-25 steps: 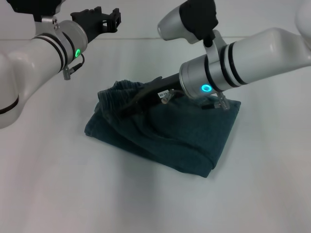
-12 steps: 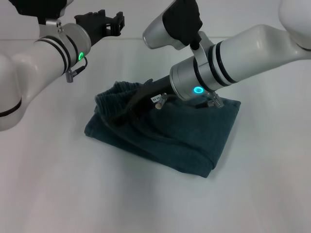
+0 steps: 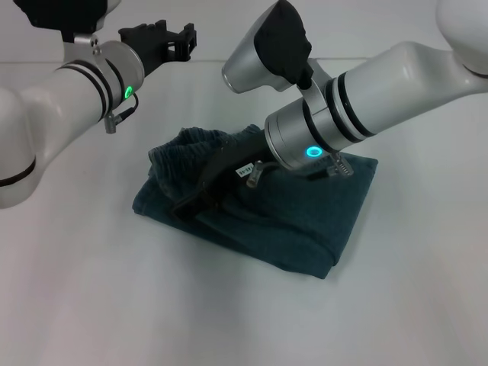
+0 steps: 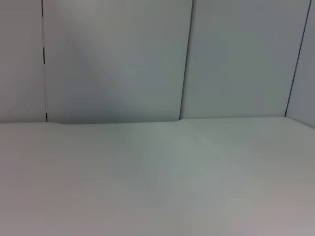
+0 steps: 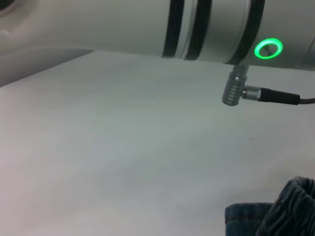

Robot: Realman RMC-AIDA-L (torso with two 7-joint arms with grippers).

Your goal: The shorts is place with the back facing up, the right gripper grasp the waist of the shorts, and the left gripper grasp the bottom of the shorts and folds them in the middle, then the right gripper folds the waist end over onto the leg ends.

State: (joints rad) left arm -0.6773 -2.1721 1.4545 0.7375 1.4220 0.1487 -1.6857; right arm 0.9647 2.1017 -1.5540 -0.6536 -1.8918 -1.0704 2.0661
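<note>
Shorts: the shorts [image 3: 274, 213] lie folded into a thick, soft, roughly four-sided bundle of faded blue denim on the table [image 3: 91, 305], under the right claw and beyond it toward the robot's right.
Waist: the waist [image 3: 183, 149], a puckered, ribbed band, bunches up just beside the right claw's tip, on the side facing the left claw; the right wrist view shows the same ridged cloth [image 5: 290, 206] at its edge.
Right claw: the right gripper [image 3: 200, 197], long, black and blocky with a small white label, hovers above the denim, its tip at the bundle's near left edge. Whether its fingers pinch the cloth or stand apart, I cannot tell.
Left claw: the left gripper [image 3: 171, 38], black on a silver wrist with a green light, hangs in the air well apart from the shorts, behind them; its two fingers stand apart with nothing between.
Table: smooth, matte, white, spreading around both claws.
Wall: pale flat panels [image 4: 118, 59] with thin dark seams ahead of the left claw.
</note>
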